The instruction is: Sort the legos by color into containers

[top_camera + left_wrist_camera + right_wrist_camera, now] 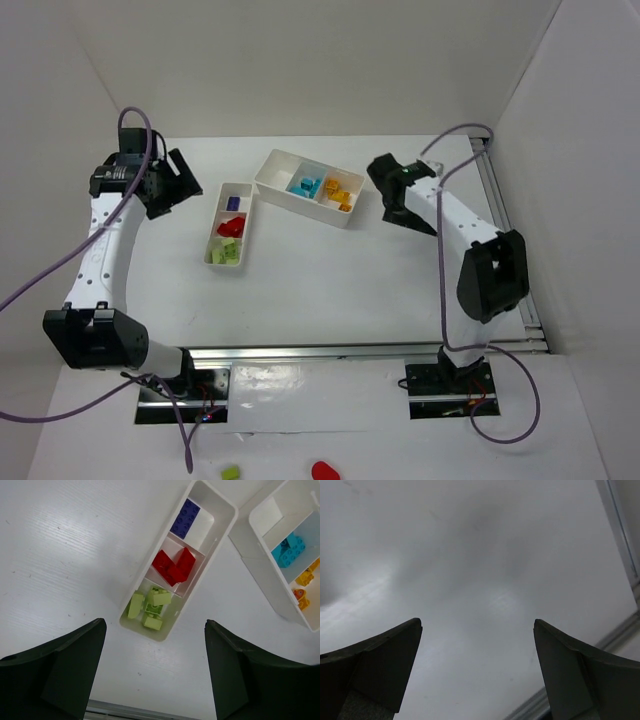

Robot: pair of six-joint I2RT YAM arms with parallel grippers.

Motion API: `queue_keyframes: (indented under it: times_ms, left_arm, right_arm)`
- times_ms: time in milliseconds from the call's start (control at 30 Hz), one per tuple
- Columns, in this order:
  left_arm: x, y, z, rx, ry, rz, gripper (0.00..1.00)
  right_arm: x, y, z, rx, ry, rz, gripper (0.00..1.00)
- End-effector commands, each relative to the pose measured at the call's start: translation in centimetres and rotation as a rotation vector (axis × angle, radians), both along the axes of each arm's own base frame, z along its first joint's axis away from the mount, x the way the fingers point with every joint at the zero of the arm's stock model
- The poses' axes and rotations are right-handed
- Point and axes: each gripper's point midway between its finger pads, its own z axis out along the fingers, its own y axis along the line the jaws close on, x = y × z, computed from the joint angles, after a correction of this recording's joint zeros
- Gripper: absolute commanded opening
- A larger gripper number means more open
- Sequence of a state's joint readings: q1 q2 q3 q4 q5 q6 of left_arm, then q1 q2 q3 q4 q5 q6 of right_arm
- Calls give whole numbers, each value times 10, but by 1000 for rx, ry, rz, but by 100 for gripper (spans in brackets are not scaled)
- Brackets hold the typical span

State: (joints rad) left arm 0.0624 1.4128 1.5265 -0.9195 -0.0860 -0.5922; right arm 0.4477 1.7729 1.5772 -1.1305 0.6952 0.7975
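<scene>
Left gripper (180, 183), overhead view: jaws spread, nothing between them, held just left of the narrow tray (247, 232). Right gripper (390, 195) is likewise spread and empty, just right of the wide tray (268, 164). Both trays sit mid-table (330, 290), corners nearly touching. The narrow tray holds a purple brick (235, 202), red bricks (230, 226) and lime-green bricks (226, 254), one colour per compartment. The wide tray holds cyan bricks (308, 186) and orange-yellow bricks (341, 193), and its left compartment shows no brick. Every brick seen on the tabletop lies in a compartment. Past the arm bases, at the bottom edge, lie a small lime-green piece (231, 472) and a smooth red blob (324, 470); studs on the green piece are too small to confirm.

Left wrist view: the fingers (65, 672) stand wide apart and grip nothing. The camera looks down on the narrow tray, confirming purple, red and green in separate compartments, with cyan and orange visible in the neighbouring tray.

Right wrist view: jaws wide apart, nothing held. Only blurred bare table surface and a metal rail (620, 525) show.

Assessment: sorting appears complete for all bricks within the work area. If the stray green piece counts, the next move calls for a reach behind the bases to bring it to the green compartment. Reachability is doubtful.
</scene>
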Motion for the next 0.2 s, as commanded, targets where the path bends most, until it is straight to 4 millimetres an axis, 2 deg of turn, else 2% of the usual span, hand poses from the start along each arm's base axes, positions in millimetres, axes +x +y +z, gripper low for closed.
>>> queue_keyframes:
  times_ms: [0, 33, 100, 167]
  left_arm:
    - [15, -6, 27, 4, -88, -84, 89]
    - [16, -7, 31, 6, -98, -98, 89]
    - [19, -6, 36, 13, -110, -105, 90]
    - [20, -6, 42, 16, -131, -105, 90]
  right_arm:
    - [-48, -26, 18, 34, -31, -89, 100]
    - [-53, -27, 28, 71, -79, -86, 100]
    - [-55, -33, 27, 92, -113, -84, 100]
    - [-53, -35, 40, 129, -181, -72, 100]
